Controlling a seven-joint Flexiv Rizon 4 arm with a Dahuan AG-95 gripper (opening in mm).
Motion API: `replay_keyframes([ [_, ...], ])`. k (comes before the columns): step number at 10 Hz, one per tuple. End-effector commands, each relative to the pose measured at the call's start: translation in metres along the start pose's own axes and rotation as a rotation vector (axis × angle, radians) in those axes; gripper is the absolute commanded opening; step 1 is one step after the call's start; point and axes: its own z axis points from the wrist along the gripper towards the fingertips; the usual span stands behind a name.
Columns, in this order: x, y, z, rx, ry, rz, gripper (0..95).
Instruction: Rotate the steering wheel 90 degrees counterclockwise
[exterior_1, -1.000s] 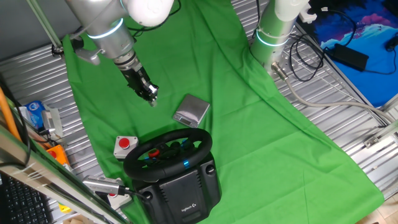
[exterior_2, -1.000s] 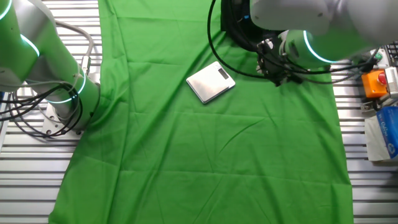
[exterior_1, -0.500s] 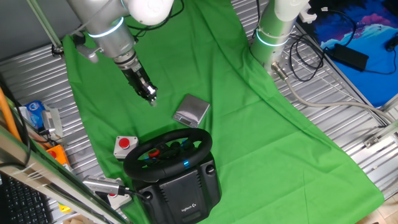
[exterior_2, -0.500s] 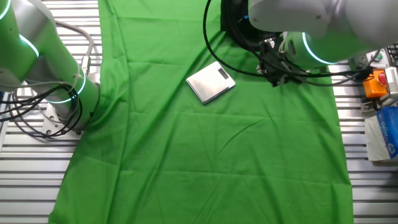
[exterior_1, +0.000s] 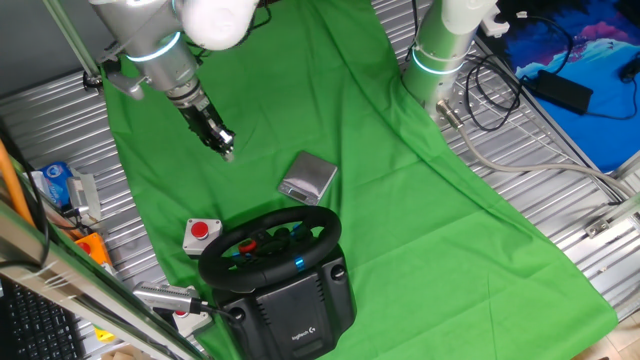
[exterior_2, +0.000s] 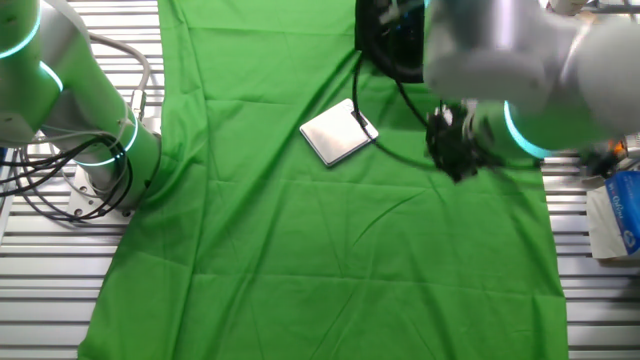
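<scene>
The gripper (exterior_1: 222, 146) hangs above the green cloth (exterior_1: 380, 180) that covers the worktop (exterior_1: 560, 215), its dark fingers pointing down and to the lower right; they are too small and dark to tell whether they are parted or pressed together, and nothing shows between them. In the other fixed view the gripper (exterior_2: 457, 160) is motion-blurred and half hidden behind the arm's own grey body.

The steering wheel (exterior_1: 270, 243) sits well apart from the gripper, below and to its right, on its boxy black base (exterior_1: 300, 305), whose lower edge the picture cuts off. The other fixed view does not make the wheel out.

The grey metallic box (exterior_1: 308, 176) lies between gripper and wheel, to the gripper's right. The red push button (exterior_1: 201, 232) sits almost straight below the gripper, just beside the wheel's rim.
</scene>
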Motion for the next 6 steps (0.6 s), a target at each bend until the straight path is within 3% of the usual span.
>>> replay_keyframes([
  [1,0.0034,-0.0187,0.0067,0.012,0.007,-0.031,0.0],
  [2,0.005,-0.0213,0.0076,0.047,0.03,-0.046,0.0],
  [3,0.0046,-0.021,0.0082,0.074,0.03,0.036,0.0],
  [6,0.0054,-0.0205,0.0088,0.09,0.039,0.034,0.0],
])
